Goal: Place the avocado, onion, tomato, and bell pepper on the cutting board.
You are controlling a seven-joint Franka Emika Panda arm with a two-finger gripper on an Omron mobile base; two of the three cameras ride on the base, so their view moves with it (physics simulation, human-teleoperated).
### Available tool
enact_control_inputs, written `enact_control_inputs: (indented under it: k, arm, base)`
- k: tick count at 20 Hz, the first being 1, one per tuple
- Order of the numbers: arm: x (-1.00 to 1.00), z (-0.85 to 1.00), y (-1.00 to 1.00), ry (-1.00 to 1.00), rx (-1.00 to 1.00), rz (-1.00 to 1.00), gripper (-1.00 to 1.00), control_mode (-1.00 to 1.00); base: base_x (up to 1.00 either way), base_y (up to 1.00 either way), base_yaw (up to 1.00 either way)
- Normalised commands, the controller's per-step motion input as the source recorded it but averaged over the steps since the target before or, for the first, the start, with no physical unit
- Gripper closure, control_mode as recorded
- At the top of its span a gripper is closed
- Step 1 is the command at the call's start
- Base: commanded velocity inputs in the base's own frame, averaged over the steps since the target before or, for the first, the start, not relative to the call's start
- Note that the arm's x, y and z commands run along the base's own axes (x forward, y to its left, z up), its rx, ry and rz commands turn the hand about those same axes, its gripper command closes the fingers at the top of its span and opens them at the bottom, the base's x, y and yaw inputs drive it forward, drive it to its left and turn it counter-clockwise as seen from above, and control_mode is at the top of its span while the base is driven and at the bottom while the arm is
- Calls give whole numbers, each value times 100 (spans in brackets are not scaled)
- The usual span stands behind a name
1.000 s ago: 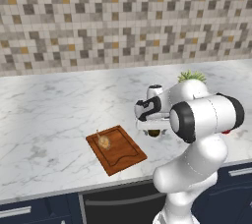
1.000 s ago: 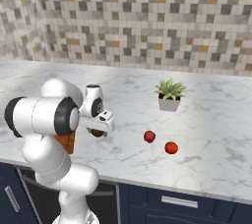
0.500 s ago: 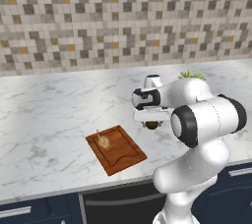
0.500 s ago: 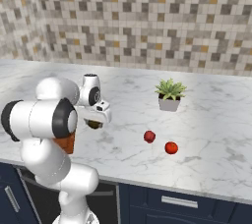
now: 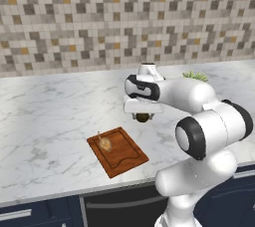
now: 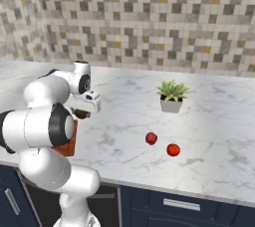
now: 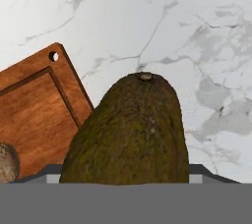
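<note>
End effector (image 5: 143, 117) swung toward one cutting board (image 5: 118, 151), clamped on one avocado (image 5: 143, 117), one onion (image 5: 105, 144) aboard, two red vegetables (image 6: 151, 138) apart.

One avocado (image 7: 130, 132), one onion (image 5: 105, 144) and one cutting board (image 5: 124, 157). Two small red vegetables (image 6: 151, 138) lie on the worktop (image 6: 214, 121). One potted plant (image 6: 172, 97).

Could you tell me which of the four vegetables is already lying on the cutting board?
The onion: it alone rests on the cutting board. The avocado is in the gripper, and two red vegetables lie on the counter.
</note>
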Motion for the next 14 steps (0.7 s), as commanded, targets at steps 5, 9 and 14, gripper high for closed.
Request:
enact_control_inputs:
  k: [5, 9, 14]
  arm:
    - [0, 2, 51, 4, 2, 11, 100, -100]
    - [0, -2, 48, 0, 0, 7, 100, -100]
    - [0, -5, 43, 0, 0, 7, 100, -100]
  base:
    - [0, 0, 0]
    - [0, 0, 0]
    - [0, 0, 0]
